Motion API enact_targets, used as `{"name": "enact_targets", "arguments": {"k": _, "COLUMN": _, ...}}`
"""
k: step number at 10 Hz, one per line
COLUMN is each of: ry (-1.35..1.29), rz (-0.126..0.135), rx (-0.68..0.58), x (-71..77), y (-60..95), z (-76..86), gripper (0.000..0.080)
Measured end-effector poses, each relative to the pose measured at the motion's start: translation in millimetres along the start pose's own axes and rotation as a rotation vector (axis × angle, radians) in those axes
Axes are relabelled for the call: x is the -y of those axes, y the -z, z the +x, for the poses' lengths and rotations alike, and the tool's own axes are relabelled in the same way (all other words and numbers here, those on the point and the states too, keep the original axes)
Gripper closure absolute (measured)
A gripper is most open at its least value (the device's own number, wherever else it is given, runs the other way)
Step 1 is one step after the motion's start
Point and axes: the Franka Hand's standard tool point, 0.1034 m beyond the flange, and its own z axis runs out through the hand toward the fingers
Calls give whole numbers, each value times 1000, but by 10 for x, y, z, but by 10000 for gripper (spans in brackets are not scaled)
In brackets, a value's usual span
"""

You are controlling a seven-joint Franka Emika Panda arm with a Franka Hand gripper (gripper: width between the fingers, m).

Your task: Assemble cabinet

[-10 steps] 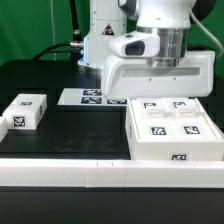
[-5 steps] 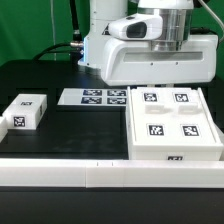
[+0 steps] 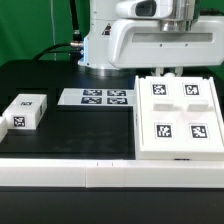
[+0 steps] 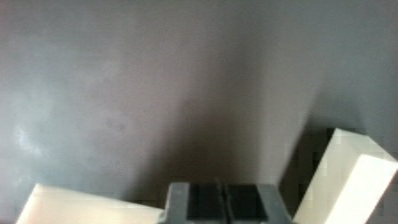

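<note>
Cabinet (image 3: 178, 118) lies on the worktop (image 3: 70, 132) at the exterior view's right, far edge just below the tool (image 3: 162, 72). Its fingertips are hidden; I cannot tell its opening or grip

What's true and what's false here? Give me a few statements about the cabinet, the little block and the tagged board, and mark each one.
1. The cabinet shows four square tags on the face turned upward. True.
2. The small block sits to the exterior view's right of the cabinet. False: it sits to the exterior view's left, well apart from the cabinet.
3. The marker board lies flat with nothing resting on it. True.
4. The table has a white top. False: its top is black, with only a pale strip along the front edge.
</note>
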Motion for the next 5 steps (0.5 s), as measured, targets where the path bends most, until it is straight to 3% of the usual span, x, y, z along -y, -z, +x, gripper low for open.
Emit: {"name": "enact_targets", "arguments": {"k": 5, "ry": 11, "rz": -1, "rx": 3, "x": -64, "y": 13, "z": 41, "gripper": 798}}
